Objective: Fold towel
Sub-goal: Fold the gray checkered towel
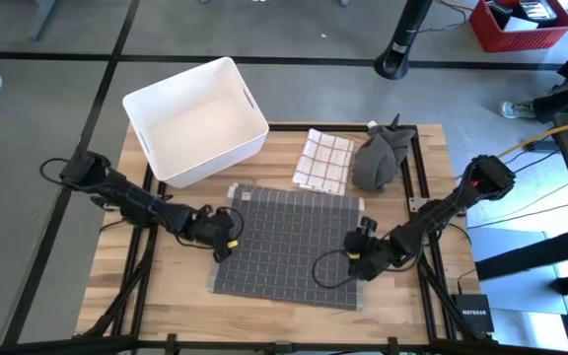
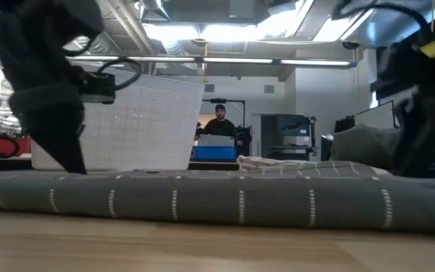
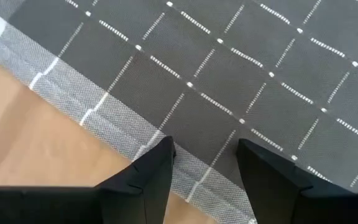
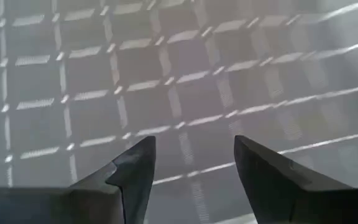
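Observation:
A dark grey towel with a white dotted grid (image 1: 289, 242) lies spread flat on the wooden table, and shows as a low band in the low view (image 2: 240, 200). My left gripper (image 1: 227, 237) is open, low over the towel's left edge. In the left wrist view its fingers (image 3: 205, 155) straddle the pale hem (image 3: 104, 118). My right gripper (image 1: 361, 254) is open too, low over the towel's right side, with grid cloth (image 4: 166, 68) between and beyond its fingers (image 4: 194, 152). My left gripper points down at the towel's left hem (image 3: 185, 171) with its fingers apart; I cannot tell whether the fingertips touch the cloth. My right gripper points down near the towel's right edge (image 4: 185, 143) with its fingers apart; I cannot tell whether they touch the cloth either.
A white plastic bin (image 1: 195, 118) stands at the table's far left corner. A folded white cloth with red checks (image 1: 323, 160) and a crumpled dark grey cloth (image 1: 381, 156) lie beyond the towel's far edge. Bare wood (image 1: 166, 286) lies near and left. A person (image 2: 219, 121) sits far off.

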